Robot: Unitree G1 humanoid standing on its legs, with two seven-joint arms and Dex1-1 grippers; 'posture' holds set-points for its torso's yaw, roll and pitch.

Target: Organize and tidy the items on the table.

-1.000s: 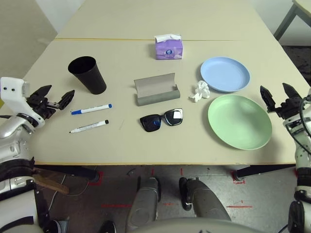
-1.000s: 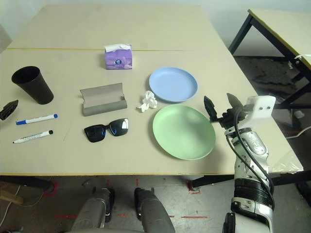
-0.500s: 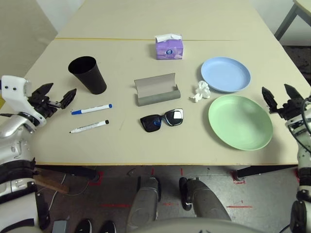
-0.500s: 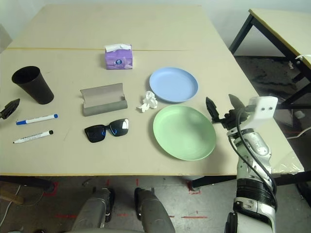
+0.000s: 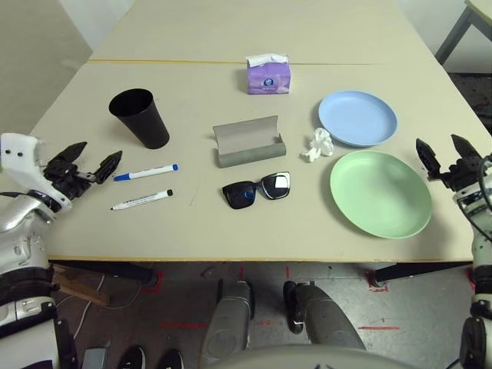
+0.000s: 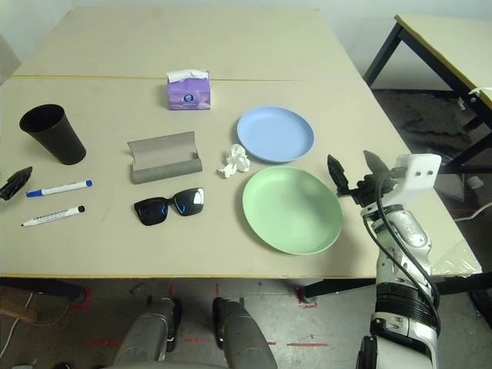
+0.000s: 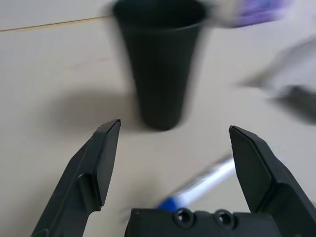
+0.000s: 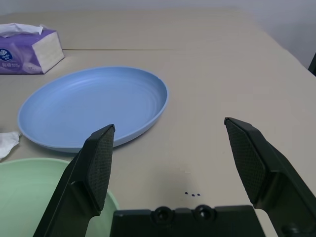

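1. Closest to the robot's side of the beige desk (image 5: 231, 240), a green plate (image 5: 380, 194) sits face up on the robot's right, near the front edge.
2. Over to its left, around the middle, the black sunglasses (image 5: 256, 190) lie with their dark lenses toward the robot.
3. Further left there's a white marker with black ends (image 5: 141, 201), and just beyond it, roughly in line, a white marker with blue ends (image 5: 145, 173). They're apart from each other.
4. The left gripper (image 5: 101, 151) is out at the left side, near the blue-ended marker and the cup; its fingers are spread wide with nothing between them.
5. The right gripper (image 5: 437, 139) is over on the right, beyond the green plate's outer side, its fingers wide apart too and holding nothing.
6. Behind the sunglasses I can see the grey glasses case (image 5: 250, 146), lying open with its flap raised at the back.
7. A crumpled white tissue (image 5: 318, 144) lies between the case and the plates.
8. The black cup (image 5: 140, 119) stands upright on the left, mouth up, behind the markers.
9. The pale-blue plate (image 5: 357, 118) is just behind the green one, face up.
10. Furthest back of the items is the purple tissue box (image 5: 267, 78), a white tissue poking from its top, near the thin yellowish seam (image 5: 169, 62).
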